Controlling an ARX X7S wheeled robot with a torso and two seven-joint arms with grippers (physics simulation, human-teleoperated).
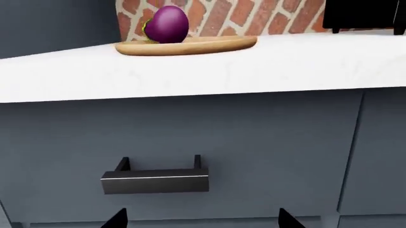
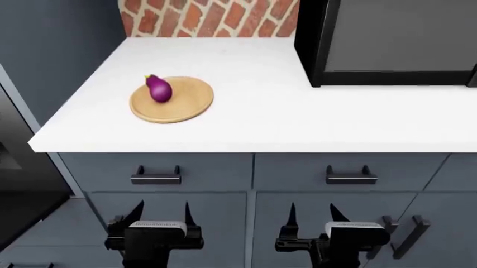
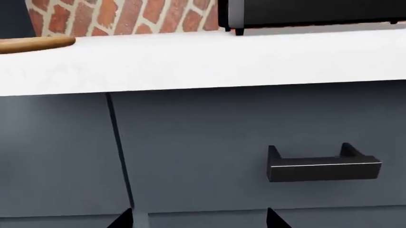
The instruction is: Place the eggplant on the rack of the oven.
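The eggplant [image 2: 158, 89] is small, purple and glossy, and lies on the left part of a round wooden board [image 2: 182, 109] on the white counter. It also shows in the left wrist view [image 1: 167, 24], far above my fingers. My left gripper [image 2: 162, 209] is open and empty, low in front of the grey-blue drawers; its jaws show wide apart in the left wrist view [image 1: 201, 221]. My right gripper [image 2: 314, 211] is open and empty too, beside it, and also shows in the right wrist view [image 3: 199, 221]. The rack is out of view. A tall dark frame [image 2: 19, 173] at the far left may be the oven.
The white counter [image 2: 261, 111] overhangs drawers with black handles [image 2: 156, 177] [image 2: 351, 177]. A black box appliance with a grey front [image 2: 387, 42] stands on the counter at the back right. A brick wall [image 2: 209, 17] runs behind. A grey cabinet side is at the left.
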